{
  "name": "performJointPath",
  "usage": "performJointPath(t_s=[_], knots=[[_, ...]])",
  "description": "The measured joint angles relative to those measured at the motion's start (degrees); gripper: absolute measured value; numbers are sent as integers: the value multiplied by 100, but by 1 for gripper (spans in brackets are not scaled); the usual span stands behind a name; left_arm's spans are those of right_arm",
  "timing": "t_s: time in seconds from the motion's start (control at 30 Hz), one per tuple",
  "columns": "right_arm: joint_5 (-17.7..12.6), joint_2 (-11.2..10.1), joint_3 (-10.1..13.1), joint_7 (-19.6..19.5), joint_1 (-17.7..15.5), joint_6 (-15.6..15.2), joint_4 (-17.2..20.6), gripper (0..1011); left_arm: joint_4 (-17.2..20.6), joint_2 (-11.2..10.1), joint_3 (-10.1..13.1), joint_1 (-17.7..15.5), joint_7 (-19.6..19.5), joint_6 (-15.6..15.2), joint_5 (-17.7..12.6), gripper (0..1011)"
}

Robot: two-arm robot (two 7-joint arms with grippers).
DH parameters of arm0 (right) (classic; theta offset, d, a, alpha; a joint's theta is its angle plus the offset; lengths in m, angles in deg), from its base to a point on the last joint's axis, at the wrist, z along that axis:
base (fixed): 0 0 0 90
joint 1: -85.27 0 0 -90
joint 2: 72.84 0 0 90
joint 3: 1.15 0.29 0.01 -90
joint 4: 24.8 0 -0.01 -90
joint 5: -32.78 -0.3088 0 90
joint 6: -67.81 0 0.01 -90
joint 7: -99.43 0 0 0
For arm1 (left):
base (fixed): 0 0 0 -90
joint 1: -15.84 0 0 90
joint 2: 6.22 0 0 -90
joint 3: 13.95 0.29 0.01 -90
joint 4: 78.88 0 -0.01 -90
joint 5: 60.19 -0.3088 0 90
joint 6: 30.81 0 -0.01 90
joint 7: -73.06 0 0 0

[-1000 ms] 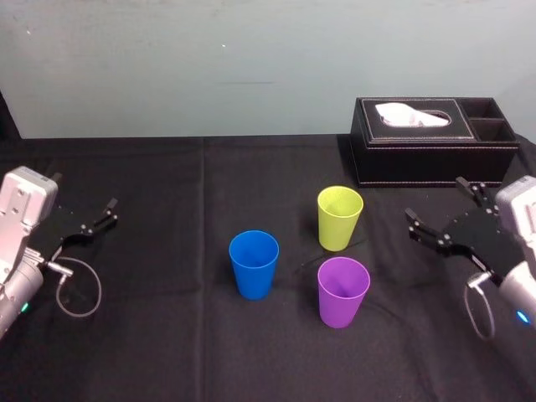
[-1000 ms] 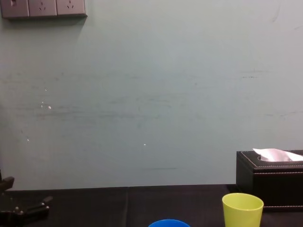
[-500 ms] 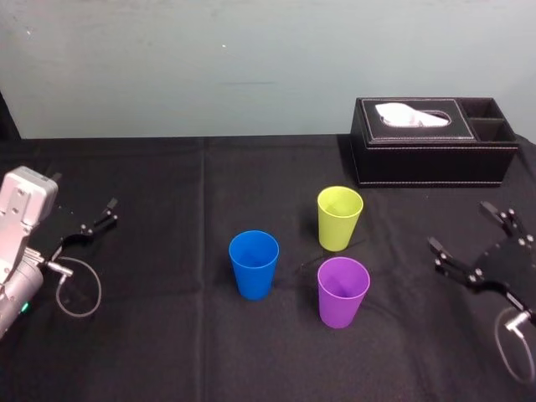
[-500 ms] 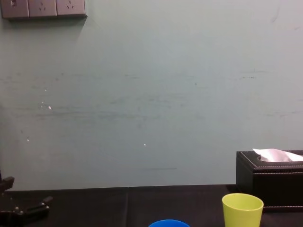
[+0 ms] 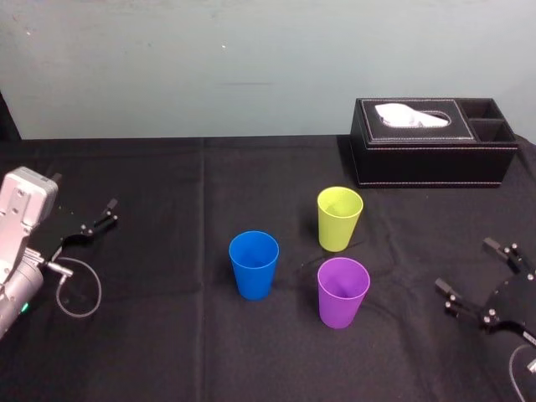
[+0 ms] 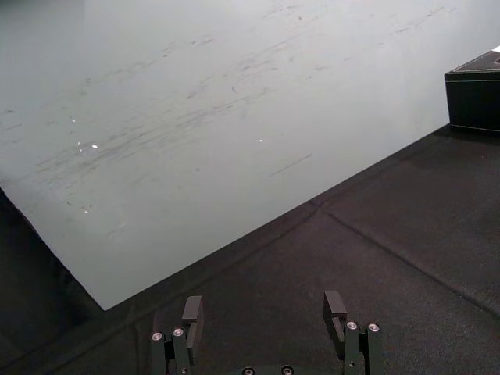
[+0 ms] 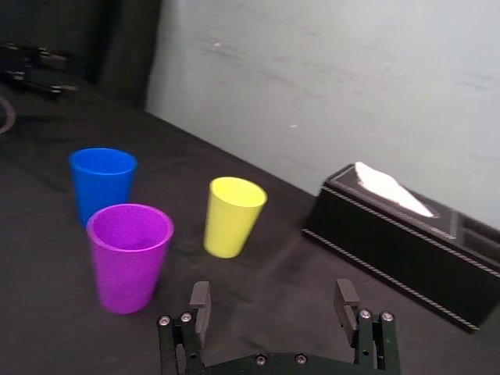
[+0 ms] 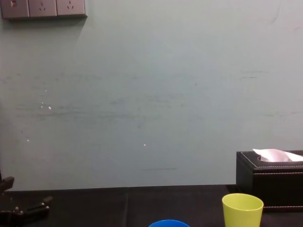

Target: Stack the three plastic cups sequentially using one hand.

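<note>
On the black-clothed table [image 5: 167,335], near its middle, all three cups stand upright, mouths up, none nested yet. Taking the purple tapered plastic cup [image 5: 343,291] as dial centre: the yellow-green tapered plastic cup [image 5: 340,218] is at 12 o'clock, near but apart; the blue tapered plastic cup [image 5: 254,264] is at about 10 o'clock, a bit farther off. Back at 1 o'clock, well apart from the cups, sits a black tissue box [image 5: 431,142] with white tissue poking out.

At roughly 4 o'clock from the purple cup, well apart, is the right hand [image 5: 465,266], fingers spread wide, nothing between them. I read it as the working one. Parked at the table's 9 o'clock edge is the left hand [image 6: 264,308], fingers also apart, empty.

My call: task at zero, first pick pending; purple is nearest the right hand.

Risks as I see them: purple and yellow-green stand close, so a wide-spread hand closing around one could clip the other and topple it. The cups look light and smooth, so a finger catching a rim would tip one, and a hard squeeze on the taper could squirt it up out of the grip. An off-centre release over the next cup would leave it cocked on the rim or knock both over.
</note>
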Motion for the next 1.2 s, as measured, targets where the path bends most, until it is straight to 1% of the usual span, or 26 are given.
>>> performJointPath(t_s=[0.07, 0.17, 0.3, 0.37, 0.4, 0.5, 0.6, 0.83, 0.93, 1.13, 1.2], knots=[[-74, -24, -1, 170, -21, 11, -9, 1004, 0, 0, 0, 0, 0, 0, 0, 1010], [-102, -24, -19, 293, -26, 13, -16, 1004, 0, 0, 0, 0, 0, 0, 0, 1010], [-123, 16, -76, 462, -10, 11, -25, 1004, 0, 0, 0, 0, 0, 0, 0, 1010], [-130, 73, -129, 578, 28, -12, -28, 1004, 0, 0, 0, 0, 0, 0, 0, 1010], [-130, 73, -129, 578, 28, -12, -28, 1004, 0, 0, 0, 0, 0, 0, 0, 1010], [-116, 146, -206, 679, 72, -54, -28, 1004, 0, 0, 0, 0, 0, 0, 0, 1010], [-38, 252, -309, 772, 138, -108, -42, 1004, 0, 0, 0, 0, 0, 0, 0, 1010], [45, 412, -420, 919, 253, -210, -94, 1004, 0, 0, 0, 0, 0, 0, 0, 1010], [57, 514, -473, 1022, 336, -288, -154, 1004, 0, 0, 0, 0, 0, 0, 0, 1010], [58, 648, -525, 1165, 439, -380, -249, 1004, 0, 0, 0, 0, 0, 0, 0, 1010], [78, 727, -558, 1231, 495, -419, -303, 1004, 0, 0, 0, 0, 0, 0, 0, 1010]])
